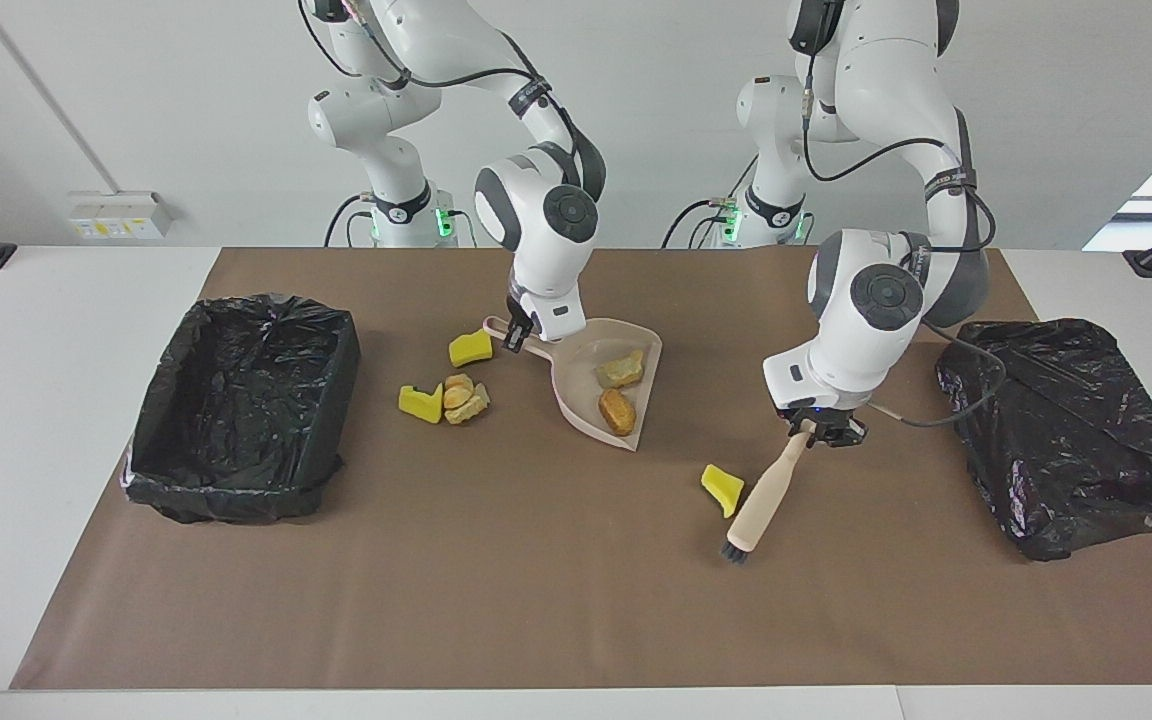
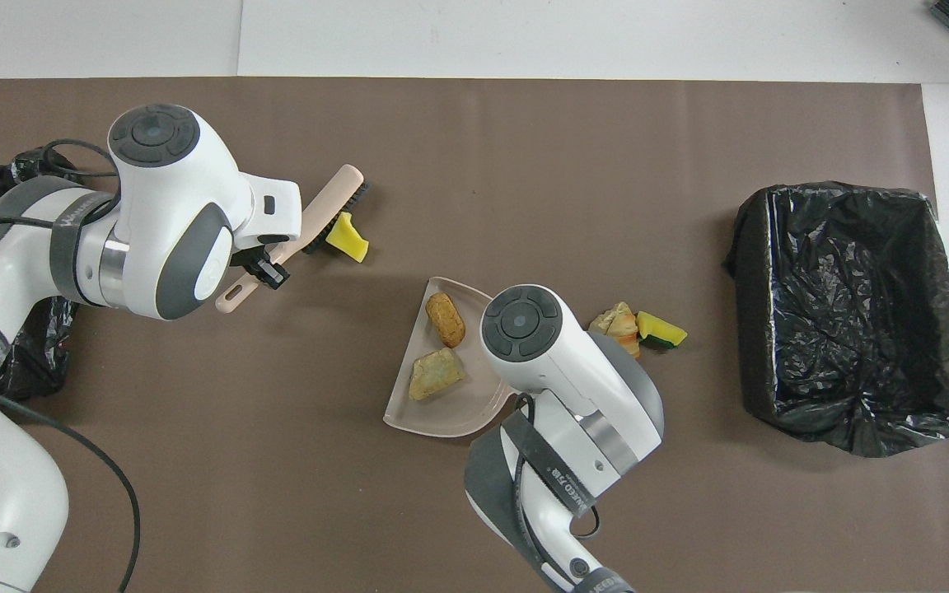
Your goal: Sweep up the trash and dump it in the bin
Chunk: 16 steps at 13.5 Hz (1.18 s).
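Note:
My right gripper [image 1: 518,335] is shut on the handle of the beige dustpan [image 1: 576,400], which lies mid-table and holds two pieces of trash, a tan lump [image 1: 620,369] and a brown lump [image 1: 617,411]. On the bin's side of the pan lie two yellow chunks [image 1: 471,347] [image 1: 420,403] and a clump of tan lumps [image 1: 464,398]. My left gripper [image 1: 816,430] is shut on the handle of the beige brush [image 1: 766,495]. Its black bristles [image 1: 734,552] are down at the mat. A yellow chunk [image 1: 723,488] lies right beside the brush head, between it and the dustpan. The black-lined bin [image 1: 241,405] is open.
The bin stands at the right arm's end of the table [image 2: 845,313]. A crumpled black bag [image 1: 1066,430] lies at the left arm's end. A brown mat [image 1: 536,600] covers the table. In the overhead view my right arm [image 2: 557,362] hides its gripper and one yellow chunk.

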{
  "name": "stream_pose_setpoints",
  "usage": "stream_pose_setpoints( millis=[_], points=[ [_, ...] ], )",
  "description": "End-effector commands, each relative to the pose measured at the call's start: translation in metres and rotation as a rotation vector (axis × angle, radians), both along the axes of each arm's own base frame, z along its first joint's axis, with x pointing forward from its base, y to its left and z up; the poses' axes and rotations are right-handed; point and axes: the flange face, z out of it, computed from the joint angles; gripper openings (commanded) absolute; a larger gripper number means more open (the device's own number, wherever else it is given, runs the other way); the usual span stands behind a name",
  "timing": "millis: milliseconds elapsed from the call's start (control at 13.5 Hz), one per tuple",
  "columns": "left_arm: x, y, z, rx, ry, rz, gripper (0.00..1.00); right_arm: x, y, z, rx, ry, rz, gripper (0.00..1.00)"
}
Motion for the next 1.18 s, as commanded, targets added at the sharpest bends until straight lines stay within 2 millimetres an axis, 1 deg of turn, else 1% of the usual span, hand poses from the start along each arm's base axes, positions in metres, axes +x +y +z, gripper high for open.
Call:
stream_pose_setpoints(
  millis=[0,74,148,369,517,665,812,960,1034,1108],
  points=[
    [-0.033,-0.014,0.002,0.033,0.075,-0.053,0.00,-0.007,-0.002,0.004,0.006,0.001,-0.025,0.00],
    [-0.049,-0.026,0.002,0.045,0.099,-0.072,0.00,-0.007,-0.002,0.004,0.006,0.001,-0.023,0.00],
    [-0.064,-0.032,-0.001,0.047,0.125,-0.081,0.00,-0.007,-0.002,0.004,0.006,0.001,-0.025,0.00],
    [-0.115,-0.054,0.002,0.030,0.166,-0.114,0.00,-0.007,-0.002,0.004,0.005,0.002,-0.025,0.00],
    [-0.141,-0.073,0.002,0.058,0.174,-0.105,0.00,-0.007,-0.002,0.004,0.005,0.002,-0.025,0.00],
    [-0.158,-0.086,0.003,0.080,0.191,-0.103,0.00,-0.007,-0.002,0.004,0.005,0.002,-0.025,0.00],
    [-0.173,-0.103,0.007,0.109,0.198,-0.086,0.00,-0.007,-0.002,0.004,0.005,0.002,-0.025,0.00],
    [-0.189,-0.121,0.019,0.130,0.180,-0.054,0.00,-0.007,-0.002,0.004,0.005,0.003,-0.022,0.00],
    [-0.195,-0.129,0.022,0.119,0.180,-0.026,0.00,-0.007,-0.002,0.003,0.005,0.003,-0.022,0.00],
    [-0.195,-0.130,0.024,0.108,0.184,0.008,0.00,-0.007,-0.002,0.004,0.005,0.004,-0.020,0.00]
  ],
)
